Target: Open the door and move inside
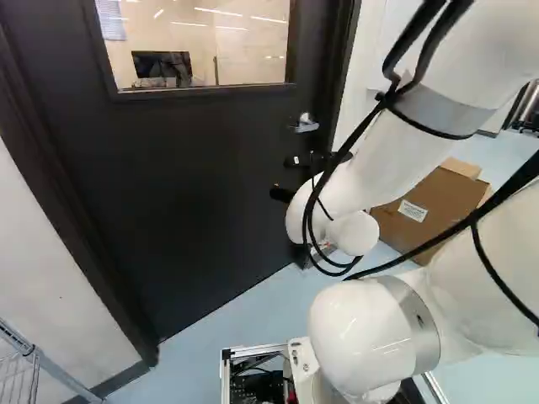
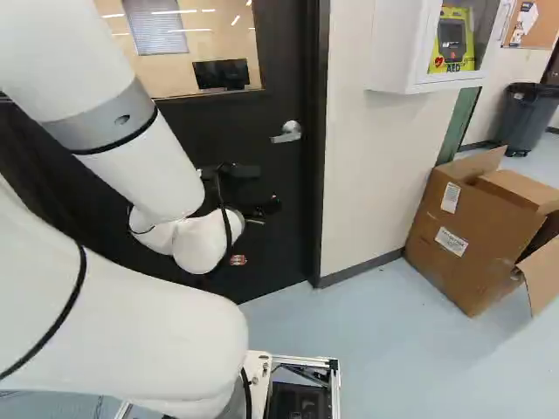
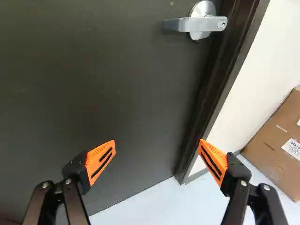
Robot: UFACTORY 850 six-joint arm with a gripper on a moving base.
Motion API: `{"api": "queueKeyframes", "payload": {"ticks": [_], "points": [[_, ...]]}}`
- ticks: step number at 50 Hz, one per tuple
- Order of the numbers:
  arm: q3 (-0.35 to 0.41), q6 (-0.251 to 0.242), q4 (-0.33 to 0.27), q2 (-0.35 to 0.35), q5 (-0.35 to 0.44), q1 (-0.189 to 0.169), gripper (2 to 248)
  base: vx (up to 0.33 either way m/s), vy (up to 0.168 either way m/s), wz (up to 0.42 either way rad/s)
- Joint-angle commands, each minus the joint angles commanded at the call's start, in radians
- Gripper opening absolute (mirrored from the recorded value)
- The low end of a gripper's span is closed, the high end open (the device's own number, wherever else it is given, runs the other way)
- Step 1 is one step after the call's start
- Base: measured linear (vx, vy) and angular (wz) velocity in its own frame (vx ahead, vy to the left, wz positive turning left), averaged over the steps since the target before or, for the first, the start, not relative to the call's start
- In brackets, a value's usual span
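The dark door (image 1: 202,160) stands closed in its frame, with a window in its upper part. Its silver lever handle (image 2: 287,132) sits near the frame-side edge. In the left base view my gripper (image 1: 283,177) is in front of the door, lower than the handle (image 1: 306,124). The wrist view has the gripper (image 3: 157,143) wide open, nothing between its orange-padded fingers. Ahead of it are the door (image 3: 93,84) and, beyond the fingertips and nearer the frame, the handle (image 3: 199,23), apart from both fingers.
Right of the door come its dark frame (image 2: 320,157) and a white wall with an AED cabinet (image 2: 410,52). An open cardboard box (image 2: 472,244) rests on the floor beside that wall, with a grey bin (image 2: 526,118) farther back. A metal rack (image 1: 34,362) stands at the near left.
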Motion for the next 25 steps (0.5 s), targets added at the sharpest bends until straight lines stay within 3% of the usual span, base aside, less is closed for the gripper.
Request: {"api": "queueKeyframes", "payload": {"ticks": [25], "points": [[0.0,0.0,0.0,0.0,0.0,0.0,247,0.013,-0.002,-0.003]]}}
